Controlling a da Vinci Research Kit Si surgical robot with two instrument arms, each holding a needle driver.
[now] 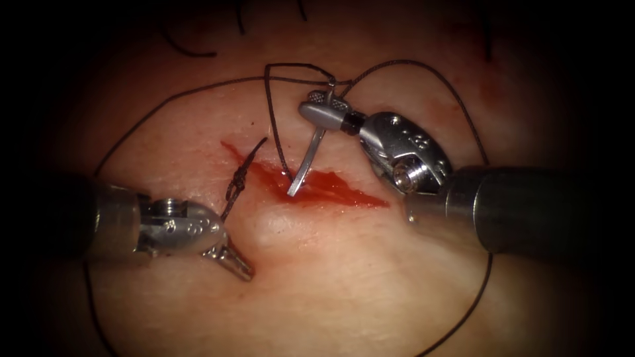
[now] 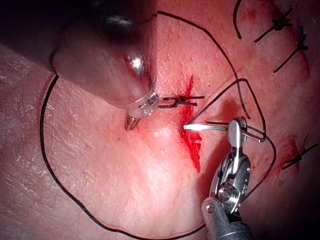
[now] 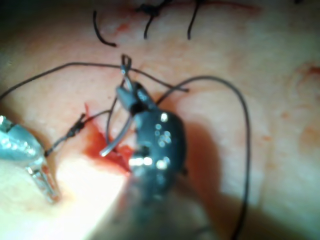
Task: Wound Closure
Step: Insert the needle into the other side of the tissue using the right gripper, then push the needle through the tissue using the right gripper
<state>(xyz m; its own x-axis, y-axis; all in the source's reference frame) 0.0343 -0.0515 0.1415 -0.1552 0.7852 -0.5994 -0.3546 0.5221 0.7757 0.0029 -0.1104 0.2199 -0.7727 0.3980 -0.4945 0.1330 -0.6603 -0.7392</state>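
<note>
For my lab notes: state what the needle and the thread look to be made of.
Needle, held near its thread end by the right tool, tip at the cut: probably polished steel, given its bright grey sheen. Thread: dark, matte, likely a braided or synthetic suture; the weave can't be made out.

You have no readable text, label, brand, number or sign here: none on either tool, none on the tissue.
</note>
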